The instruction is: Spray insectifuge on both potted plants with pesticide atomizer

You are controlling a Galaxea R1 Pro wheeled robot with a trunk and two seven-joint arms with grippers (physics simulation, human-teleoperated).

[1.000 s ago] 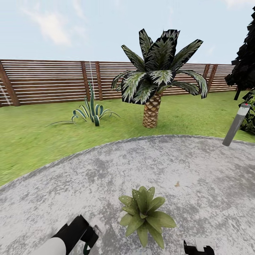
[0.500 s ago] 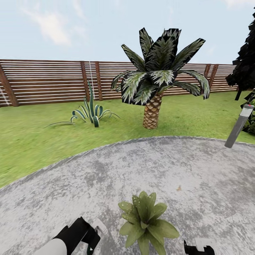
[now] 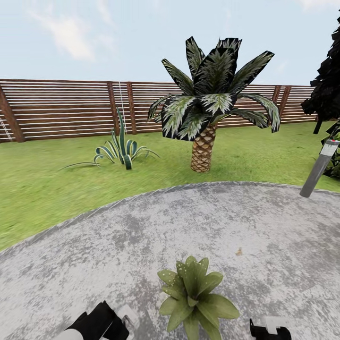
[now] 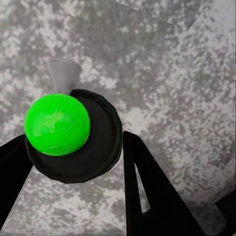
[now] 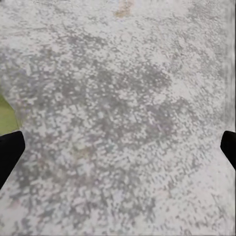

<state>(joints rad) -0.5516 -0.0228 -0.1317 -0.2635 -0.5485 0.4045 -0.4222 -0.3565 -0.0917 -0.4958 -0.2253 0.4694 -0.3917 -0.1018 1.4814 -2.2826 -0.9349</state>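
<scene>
One potted plant [image 3: 193, 297], a low rosette of speckled green leaves, stands on the round stone patio [image 3: 141, 245] of the garden, at the near edge of the head view. Just left of it is my left gripper [image 3: 112, 326], shut on the pesticide atomizer [image 3: 128, 314]. In the left wrist view the atomizer [image 4: 73, 132] shows a green spot on a black cap and a pale nozzle, held between the fingers [image 4: 147, 187] of the left gripper [image 4: 73, 147]. My right gripper [image 3: 268, 329] sits right of the plant; its wrist view shows it [image 5: 118, 150] open over bare stone.
A scaly-trunked palm [image 3: 204, 146] and a striped agave [image 3: 122, 153] grow on the lawn beyond the patio. A brown slatted fence [image 3: 61, 111] closes the back. A grey lamp post [image 3: 318, 170] leans at the patio's right edge, with dark foliage [image 3: 328, 94] behind it.
The camera shifted a little, so the plant sits lower in view. My left arm with the atomizer sank toward the view's near edge. The right gripper barely moved.
</scene>
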